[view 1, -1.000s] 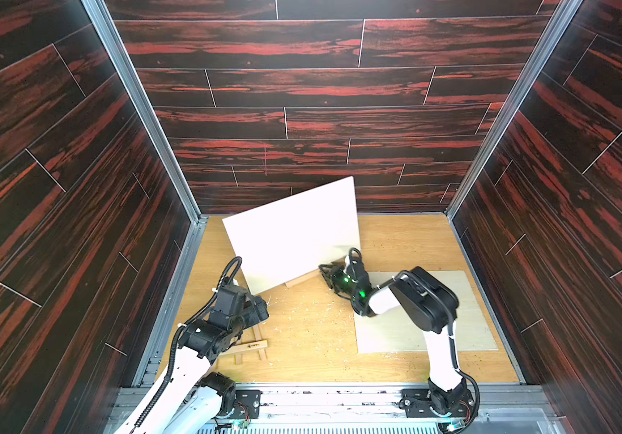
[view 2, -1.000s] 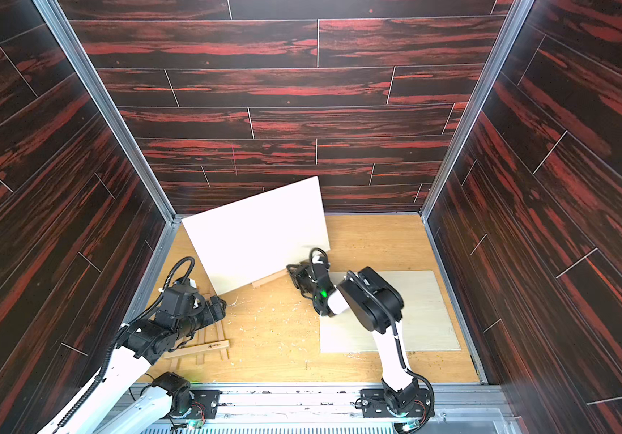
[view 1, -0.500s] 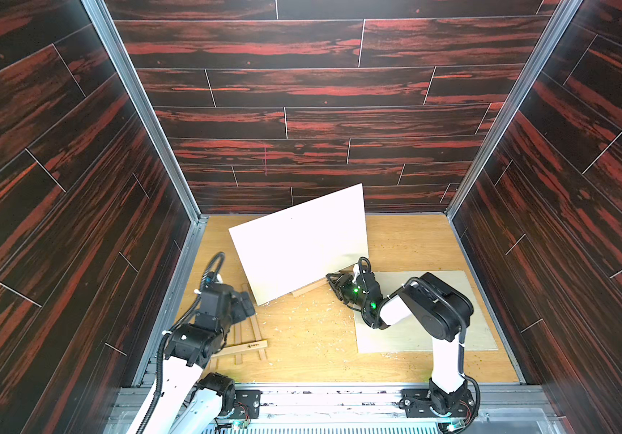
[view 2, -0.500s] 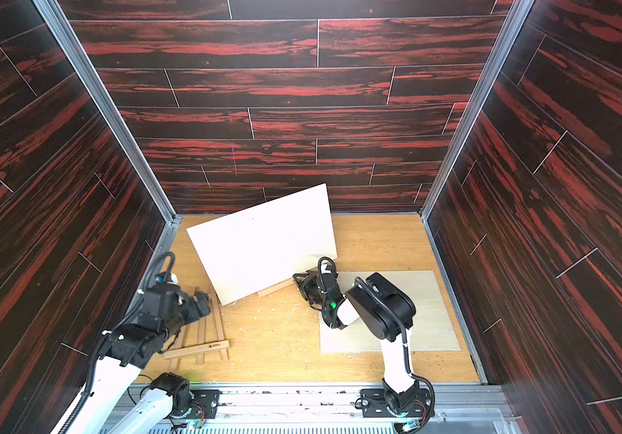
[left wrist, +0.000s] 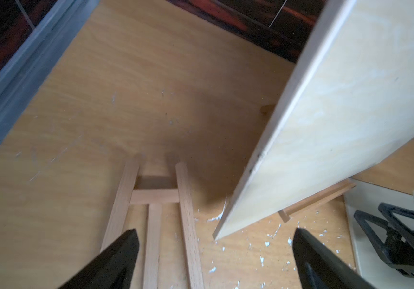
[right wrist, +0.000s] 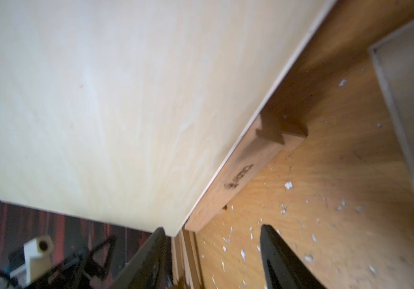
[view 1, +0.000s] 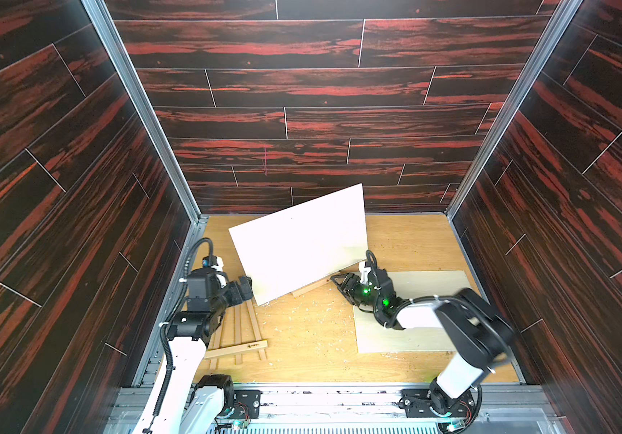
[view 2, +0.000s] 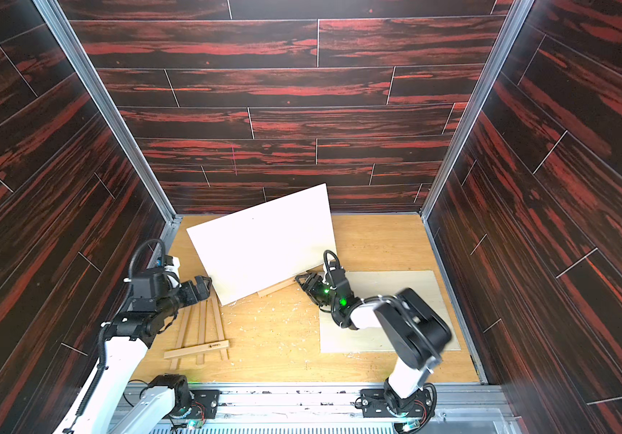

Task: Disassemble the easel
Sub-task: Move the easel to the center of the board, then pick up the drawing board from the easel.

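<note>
A pale board (view 1: 302,244) (view 2: 264,240) leans tilted, its lower edge on a wooden easel ledge (view 1: 311,287) (right wrist: 246,170) on the floor. A second easel frame (view 1: 240,338) (view 2: 200,338) (left wrist: 186,212) lies flat at the left. My left gripper (view 1: 245,289) (view 2: 204,287) (left wrist: 216,250) hovers wide open over that frame's top, just short of the board's (left wrist: 338,112) lower left corner. My right gripper (view 1: 339,285) (view 2: 304,285) (right wrist: 213,245) is open at the ledge's right end, beside the board (right wrist: 101,100), with nothing between its fingers.
A thin pale sheet (view 1: 414,312) (view 2: 388,312) lies flat on the floor under the right arm. White flakes (view 1: 302,319) litter the middle of the wooden floor. Dark panelled walls with metal rails close in the left, right and back.
The right gripper's jaws have opened and it has eased right and nearer. The board has swung to the right and leans lower. The left gripper has opened fully, staying by the board's left corner.
</note>
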Robot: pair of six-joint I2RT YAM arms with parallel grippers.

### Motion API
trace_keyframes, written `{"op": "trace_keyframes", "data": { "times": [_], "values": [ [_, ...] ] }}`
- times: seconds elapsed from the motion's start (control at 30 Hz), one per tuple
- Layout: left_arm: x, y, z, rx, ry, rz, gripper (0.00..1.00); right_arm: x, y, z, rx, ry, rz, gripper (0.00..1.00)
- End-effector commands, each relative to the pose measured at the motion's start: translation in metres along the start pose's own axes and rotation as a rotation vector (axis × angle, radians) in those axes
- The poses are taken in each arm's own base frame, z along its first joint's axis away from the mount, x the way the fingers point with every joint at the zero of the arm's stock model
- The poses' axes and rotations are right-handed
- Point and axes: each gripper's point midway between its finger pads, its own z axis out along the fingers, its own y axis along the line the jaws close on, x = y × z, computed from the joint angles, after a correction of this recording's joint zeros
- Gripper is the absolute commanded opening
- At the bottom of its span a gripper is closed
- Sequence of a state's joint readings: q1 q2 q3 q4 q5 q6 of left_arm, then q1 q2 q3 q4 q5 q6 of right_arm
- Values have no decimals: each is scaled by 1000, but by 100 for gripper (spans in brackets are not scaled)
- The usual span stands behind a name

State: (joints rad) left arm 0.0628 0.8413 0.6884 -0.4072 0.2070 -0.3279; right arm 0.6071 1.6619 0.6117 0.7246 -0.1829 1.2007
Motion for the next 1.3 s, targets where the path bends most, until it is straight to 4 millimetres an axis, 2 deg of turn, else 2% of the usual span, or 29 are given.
{"op": "trace_keyframes", "data": {
  "times": [0.0, 0.13, 0.53, 0.7, 0.9, 0.97, 1.27],
  "values": [
    [-6, -16, 6, 174, -29, 37, 99, 15, -5, -14, 57, 120, -101, 64],
    [-12, -30, 11, 290, -33, 85, 96, 21, 0, -26, 35, 206, -166, 64],
    [-20, -56, 29, 488, 25, 157, 82, 4, 10, -43, -32, 233, -252, 67],
    [-20, -60, 35, 531, -8, 180, 80, -8, 13, -45, -94, 221, -265, 68],
    [-24, -61, 38, 550, -66, 210, 75, -31, 20, -42, -182, 193, -293, 68],
    [-24, -62, 39, 566, -64, 216, 71, -38, 22, -39, -213, 187, -293, 68],
    [-26, -65, 44, 599, -49, 218, 39, -65, 16, -24, -244, 133, -283, 68]
  ]
}}
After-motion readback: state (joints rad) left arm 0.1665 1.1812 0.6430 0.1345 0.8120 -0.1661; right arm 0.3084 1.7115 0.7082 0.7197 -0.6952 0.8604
